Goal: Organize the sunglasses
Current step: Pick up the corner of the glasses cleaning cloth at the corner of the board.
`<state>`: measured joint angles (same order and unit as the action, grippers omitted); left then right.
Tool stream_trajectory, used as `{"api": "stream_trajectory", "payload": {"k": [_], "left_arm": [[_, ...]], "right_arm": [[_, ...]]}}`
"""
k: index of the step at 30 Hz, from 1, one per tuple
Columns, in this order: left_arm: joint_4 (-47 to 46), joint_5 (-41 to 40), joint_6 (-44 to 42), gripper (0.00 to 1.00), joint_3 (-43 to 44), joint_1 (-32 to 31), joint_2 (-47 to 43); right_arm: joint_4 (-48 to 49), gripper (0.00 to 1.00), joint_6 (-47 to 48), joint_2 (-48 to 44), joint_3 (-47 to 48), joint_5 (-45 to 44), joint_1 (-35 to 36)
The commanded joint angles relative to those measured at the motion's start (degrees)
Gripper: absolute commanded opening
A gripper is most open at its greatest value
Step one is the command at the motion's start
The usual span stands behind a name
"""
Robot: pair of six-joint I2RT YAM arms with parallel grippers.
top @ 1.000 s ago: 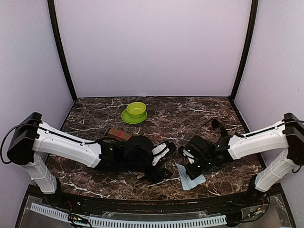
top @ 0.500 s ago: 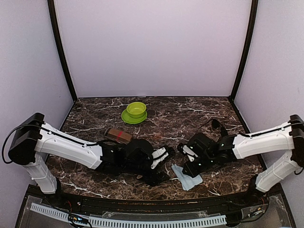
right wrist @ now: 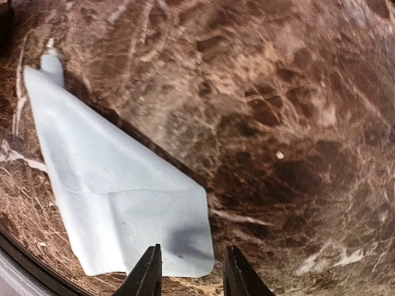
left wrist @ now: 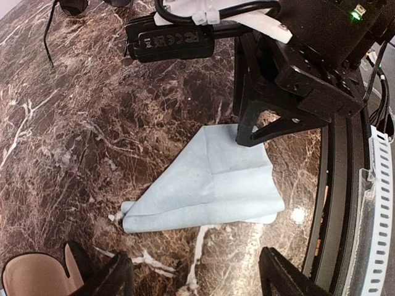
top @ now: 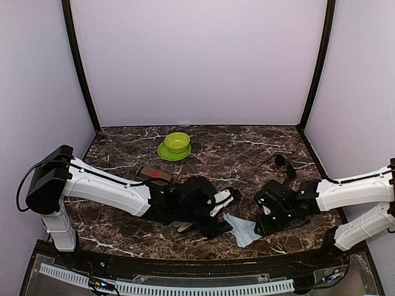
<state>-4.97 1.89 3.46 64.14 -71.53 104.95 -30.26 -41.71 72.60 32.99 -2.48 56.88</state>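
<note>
Top external, black sunglasses [top: 282, 164] lying near table's [top: 247, 145] right edge, left gripper [left wrist: 196, 259] spread wide facing blue cloth [left wrist: 210, 185] by near edge, right gripper [right wrist: 191, 262] slightly parted over cloth's corner, gripping nothing.

Table [top: 247, 145] layout, seen from above.
Cloth [top: 242, 229] front, right of centre; sunglasses [top: 281, 163] behind it, further right; case [top: 154, 175] left of centre; bowl [top: 177, 142] on plate [top: 165, 153], back.
</note>
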Motion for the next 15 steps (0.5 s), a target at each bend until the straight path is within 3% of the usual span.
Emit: {"api": "stream_trajectory", "payload": {"k": [1,5,15], "left_arm": [[3.3,-0.8,-2.6,0.72,2.5,0.2,1.0],[3.6,-0.6,-2.6,0.72,2.9,0.2,1.8],[3.3,-1.2,-1.2,0.72,2.2,0.6,2.6]], "right_arm": [[-1.4,0.36,-3.4,-0.9,-0.7,0.2,0.5],[-0.9,0.34,-3.5,1.3,-0.5,-0.6,1.5],[-4.0,0.19,-7.2,7.9,1.9,-6.9,7.6]]}}
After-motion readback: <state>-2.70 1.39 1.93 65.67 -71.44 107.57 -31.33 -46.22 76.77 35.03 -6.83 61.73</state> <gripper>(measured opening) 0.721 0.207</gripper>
